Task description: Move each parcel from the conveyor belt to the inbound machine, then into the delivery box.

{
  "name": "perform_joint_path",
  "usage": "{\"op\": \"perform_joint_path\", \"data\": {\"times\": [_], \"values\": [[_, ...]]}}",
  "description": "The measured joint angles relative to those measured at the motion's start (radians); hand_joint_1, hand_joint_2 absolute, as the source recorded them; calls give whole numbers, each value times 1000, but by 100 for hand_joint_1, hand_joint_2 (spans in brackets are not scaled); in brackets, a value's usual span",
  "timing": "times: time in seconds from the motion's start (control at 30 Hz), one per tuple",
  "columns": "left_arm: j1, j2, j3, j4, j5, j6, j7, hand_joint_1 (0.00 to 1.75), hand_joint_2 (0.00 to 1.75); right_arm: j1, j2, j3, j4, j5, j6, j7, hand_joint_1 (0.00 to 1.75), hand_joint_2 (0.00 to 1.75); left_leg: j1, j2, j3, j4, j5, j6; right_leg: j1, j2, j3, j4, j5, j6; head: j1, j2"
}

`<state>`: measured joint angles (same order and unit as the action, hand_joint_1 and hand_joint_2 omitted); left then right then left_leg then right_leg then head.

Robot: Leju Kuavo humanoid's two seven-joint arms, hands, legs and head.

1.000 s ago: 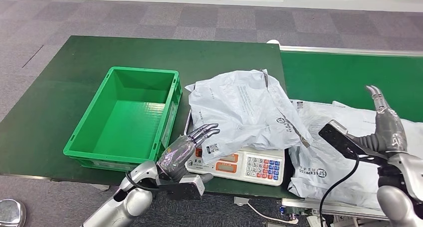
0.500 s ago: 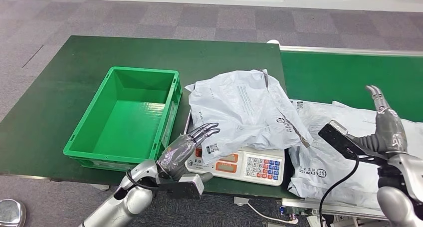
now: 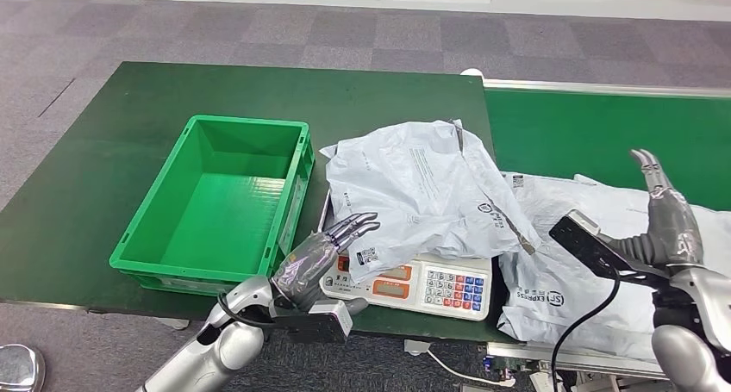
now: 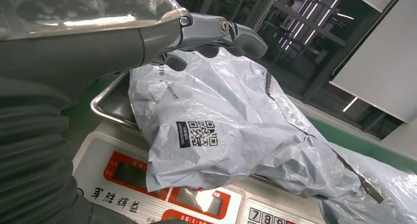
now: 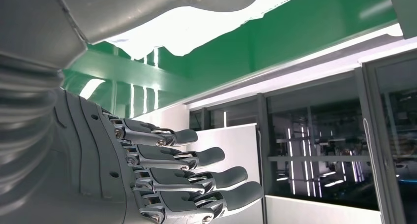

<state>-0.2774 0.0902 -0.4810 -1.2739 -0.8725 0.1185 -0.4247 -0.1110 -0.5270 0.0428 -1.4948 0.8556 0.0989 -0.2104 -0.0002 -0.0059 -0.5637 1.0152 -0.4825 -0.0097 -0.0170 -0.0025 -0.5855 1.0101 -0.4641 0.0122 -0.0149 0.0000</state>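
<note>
Head view: dark green tabletop (image 3: 103, 151) carries a green delivery box (image 3: 220, 202) just left of the left hand (image 3: 319, 258), whose fingers are spread, holding nothing, tips just at the grey parcel (image 3: 422, 189) lying on the weighing scale (image 3: 431, 289). Right hand (image 3: 668, 224), fingers straight and apart, hangs over another parcel (image 3: 569, 263) on the conveyor belt (image 3: 595, 133).

Probably parcel depot: conveyor belt (image 3: 603, 133), scale (image 3: 431, 284)
</note>
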Motion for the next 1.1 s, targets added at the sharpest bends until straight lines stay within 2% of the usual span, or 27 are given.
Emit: {"op": "perform_joint_path", "data": {"times": [0.5, 0.83, 1.1], "values": [[-2, -12, 0, -23, -30, 47, -5, 0, 175, -12, -1, 0, 2, -8, 2, -13, 0, 175, 0, 0, 0, 0, 0, 0, 0, 0, 0, 0, 0, 0, 0, 0], [-39, -33, -13, -45, -246, 173, 45, 0, 175, -34, 27, 2, 8, 17, -8, -12, 0, 175, 0, 0, 0, 0, 0, -1, 0, 0, 0, 0, 0, 0, 0, 0], [-88, -51, -52, -41, -287, 131, 101, 0, 175, -42, 42, 3, 17, 21, -15, -12, 0, 175, 0, 0, 0, 0, 0, 0, 0, 0, 0, 0, 0, 0, 0, 0]]}}
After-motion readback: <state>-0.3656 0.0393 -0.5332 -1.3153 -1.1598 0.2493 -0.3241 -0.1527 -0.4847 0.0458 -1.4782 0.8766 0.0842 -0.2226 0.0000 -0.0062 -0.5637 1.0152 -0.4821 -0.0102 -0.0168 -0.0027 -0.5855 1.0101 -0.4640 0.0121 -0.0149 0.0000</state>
